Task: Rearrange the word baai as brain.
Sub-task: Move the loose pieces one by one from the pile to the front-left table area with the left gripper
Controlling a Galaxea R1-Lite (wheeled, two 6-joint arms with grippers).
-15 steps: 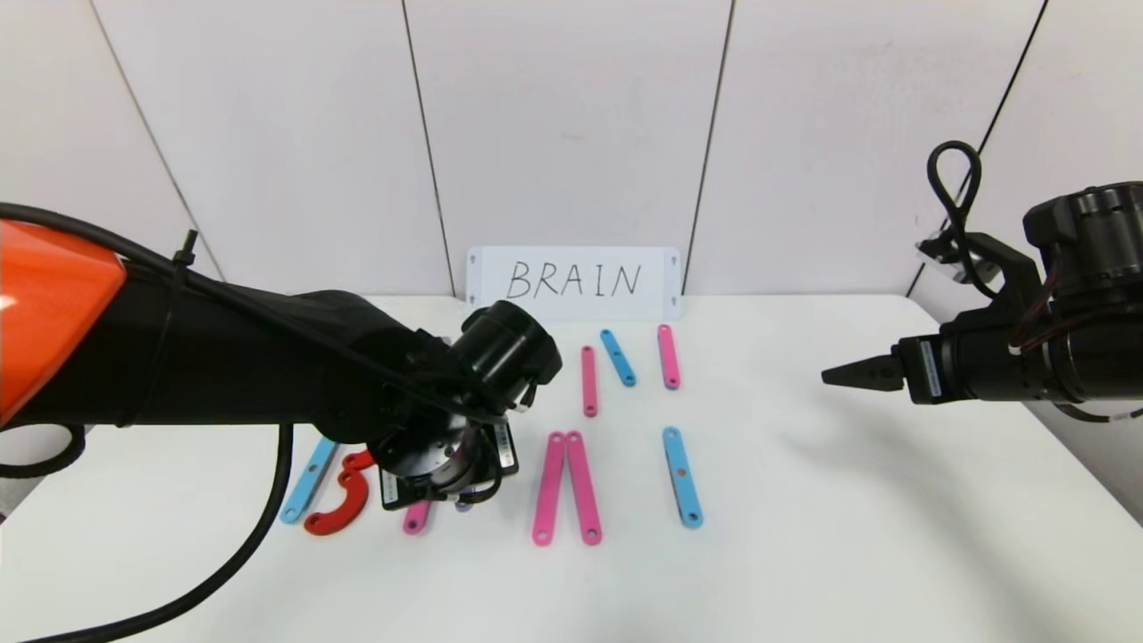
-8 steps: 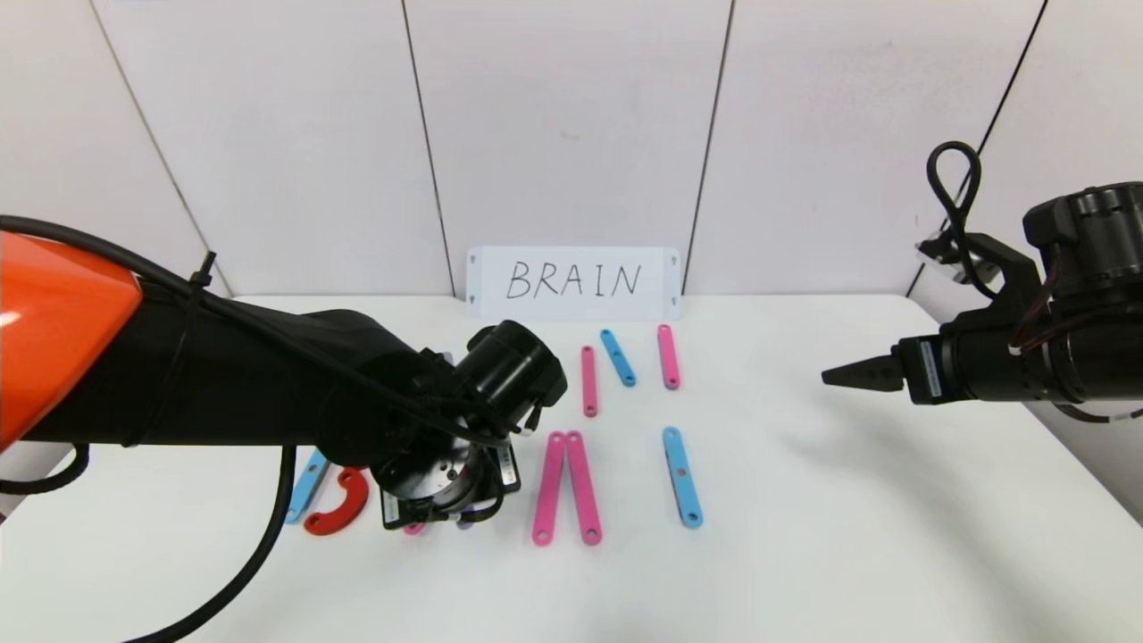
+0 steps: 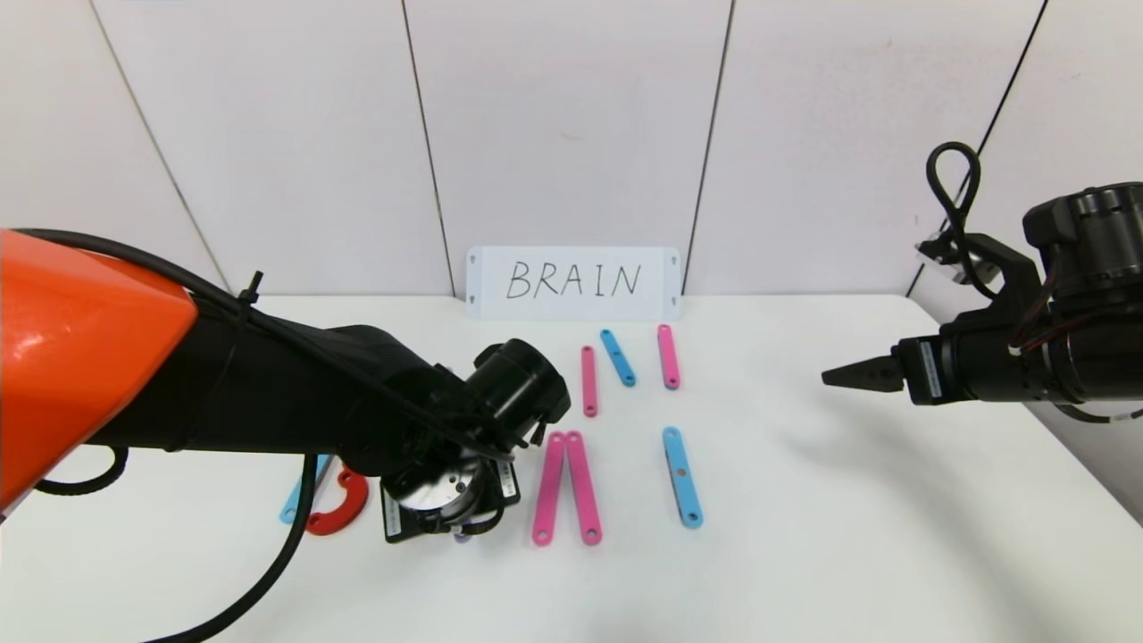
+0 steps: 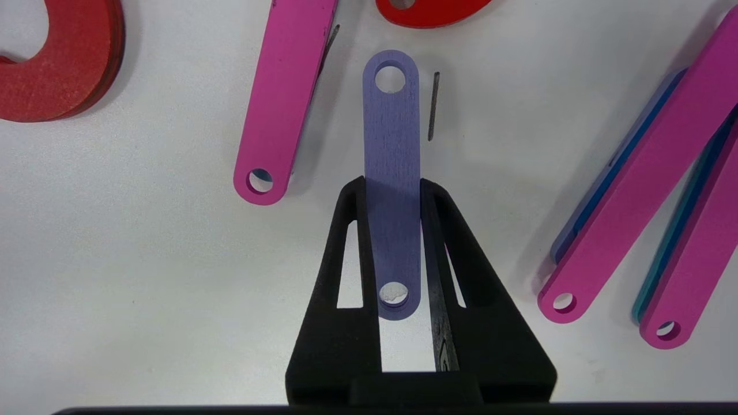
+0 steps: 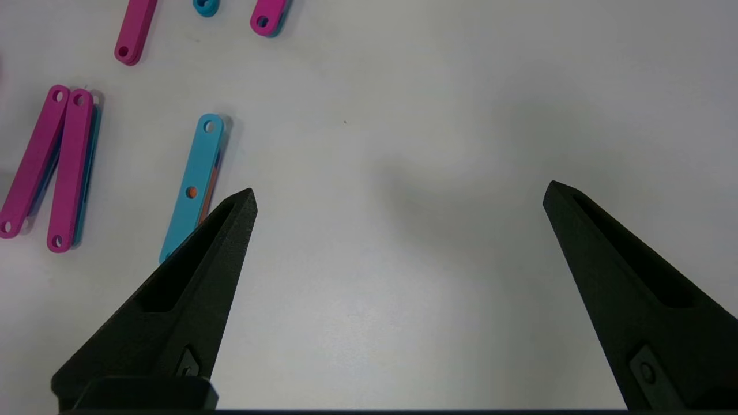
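The word is a row of flat pieces along the table's front. In the head view I see a light-blue strip [image 3: 291,507], a red arc [image 3: 343,511], two pink strips [image 3: 566,487] meeting at the far end, and a light-blue strip [image 3: 682,476]. My left gripper [image 4: 392,185] is low over the table between the red arc and the pink pair. Its fingers press both sides of a purple strip [image 4: 391,144] held above the table. A pink strip [image 4: 283,98] and red arcs [image 4: 63,69] lie beside it. My right gripper [image 3: 846,374] hangs open at the right, away from the pieces.
A white card [image 3: 573,282] with handwritten BRAIN stands at the back wall. In front of it lie a pink strip [image 3: 588,380], a light-blue strip [image 3: 618,357] and a pink strip [image 3: 668,355]. The right wrist view shows bare table [image 5: 403,259] under the right gripper.
My left arm has moved down and toward the table's front. Its wrist now hides the pink strip and the upper red arc that showed earlier. The right arm has not moved.
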